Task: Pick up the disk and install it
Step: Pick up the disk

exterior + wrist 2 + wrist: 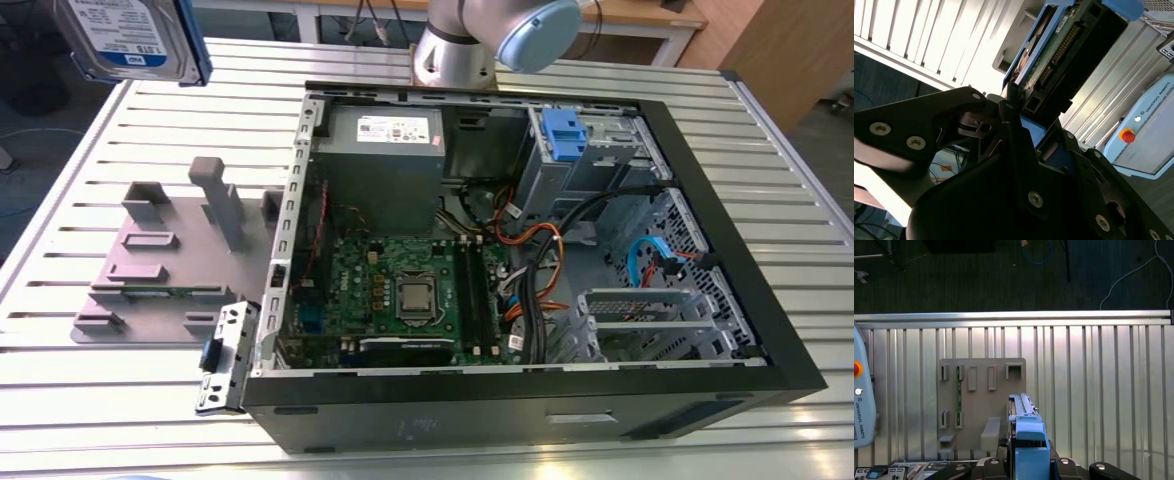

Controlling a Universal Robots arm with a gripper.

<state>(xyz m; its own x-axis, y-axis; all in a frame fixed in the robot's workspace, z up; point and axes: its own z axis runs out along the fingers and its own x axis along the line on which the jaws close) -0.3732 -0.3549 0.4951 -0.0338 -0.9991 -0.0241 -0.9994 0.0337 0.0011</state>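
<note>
Your gripper (1009, 102) is clamping its jaws on the disk (127, 38), holding it high at the exterior view's far left, likely to clear the computer case (534, 380)

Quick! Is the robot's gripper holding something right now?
Gripper: part open, holding the disk up off the table.

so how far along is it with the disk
Pickup looks done: the disk is off the table, clamped in the jaws and held in the air at the exterior view's left, near the grey holder. In hand: the disk itself. Left: the install, since the disk is outside the open case.
</note>
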